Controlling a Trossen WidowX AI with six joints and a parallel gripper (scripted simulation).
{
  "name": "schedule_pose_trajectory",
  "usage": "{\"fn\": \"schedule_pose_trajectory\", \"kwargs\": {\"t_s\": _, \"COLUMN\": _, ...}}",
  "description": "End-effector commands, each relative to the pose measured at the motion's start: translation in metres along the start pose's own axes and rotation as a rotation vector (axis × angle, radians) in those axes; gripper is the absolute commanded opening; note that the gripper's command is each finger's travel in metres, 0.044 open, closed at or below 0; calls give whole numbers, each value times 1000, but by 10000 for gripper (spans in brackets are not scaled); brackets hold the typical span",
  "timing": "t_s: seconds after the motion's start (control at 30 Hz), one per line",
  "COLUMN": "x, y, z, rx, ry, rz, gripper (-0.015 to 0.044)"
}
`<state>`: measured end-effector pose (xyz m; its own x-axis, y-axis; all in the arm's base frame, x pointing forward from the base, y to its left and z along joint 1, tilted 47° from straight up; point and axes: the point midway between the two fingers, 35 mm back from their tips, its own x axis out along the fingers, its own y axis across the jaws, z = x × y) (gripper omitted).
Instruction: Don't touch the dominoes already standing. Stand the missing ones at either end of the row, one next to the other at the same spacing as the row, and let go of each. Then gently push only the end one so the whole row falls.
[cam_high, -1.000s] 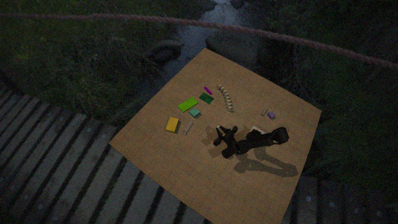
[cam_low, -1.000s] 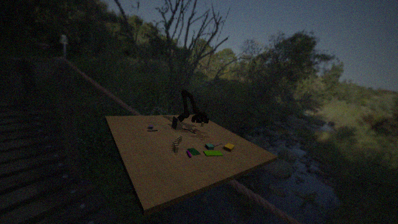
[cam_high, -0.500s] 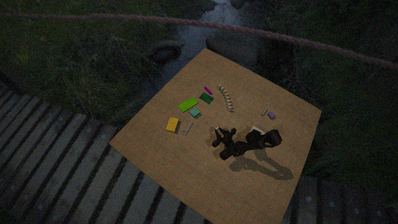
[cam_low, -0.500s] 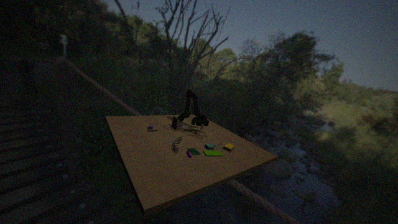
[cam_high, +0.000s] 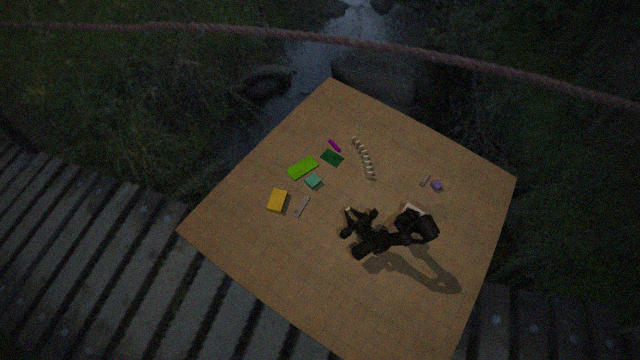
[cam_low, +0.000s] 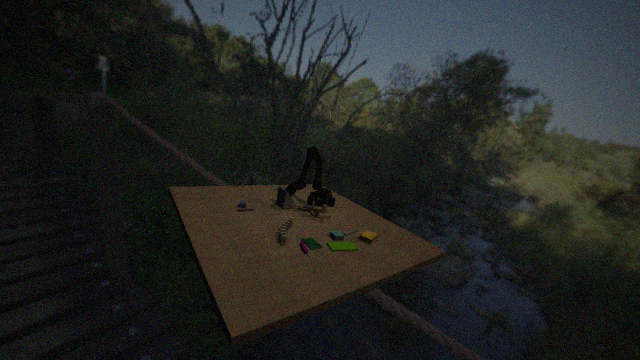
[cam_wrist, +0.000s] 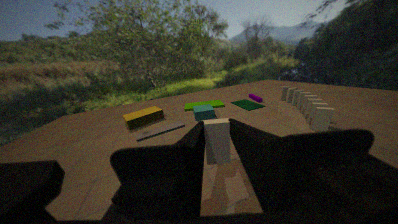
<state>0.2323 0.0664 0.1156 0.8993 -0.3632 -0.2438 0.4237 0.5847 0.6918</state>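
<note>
A curved row of several pale dominoes (cam_high: 366, 162) (cam_low: 283, 239) (cam_wrist: 322, 119) stands upright on the table. My gripper (cam_high: 349, 211) (cam_wrist: 215, 124) is shut on a pale domino (cam_wrist: 218, 145), which stands lengthwise between the fingertips. In the top view it is below and a little left of the row's near end, well apart from it; in the wrist view the row is to its right. The gripper is low over the table, but its exact height is hard to tell. A small narrow piece (cam_high: 425, 180) (cam_low: 245, 210) lies right of the row in the top view; I cannot tell if it is a domino.
A purple object (cam_high: 436, 185) (cam_low: 242, 204) is by the narrow piece. Left of the row in the top view are a magenta bar (cam_high: 334, 145), dark green sheet (cam_high: 332, 158), bright green slab (cam_high: 302, 168), teal block (cam_high: 313, 180), grey strip (cam_high: 302, 206) and yellow block (cam_high: 277, 200).
</note>
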Motion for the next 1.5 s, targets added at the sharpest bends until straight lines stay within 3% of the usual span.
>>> {"fn": "schedule_pose_trajectory", "kwargs": {"t_s": 0.0, "x": 0, "y": 1, "z": -7, "rx": 7, "ry": -3, "rz": 3, "gripper": 107}}
{"fn": "schedule_pose_trajectory", "kwargs": {"t_s": 1.03, "x": -2, "y": -7, "z": -46, "rx": 1, "ry": -10, "rz": 20, "gripper": 107}}
{"fn": "schedule_pose_trajectory", "kwargs": {"t_s": 1.47, "x": -2, "y": -7, "z": -46, "rx": 1, "ry": -10, "rz": 20, "gripper": 440}}
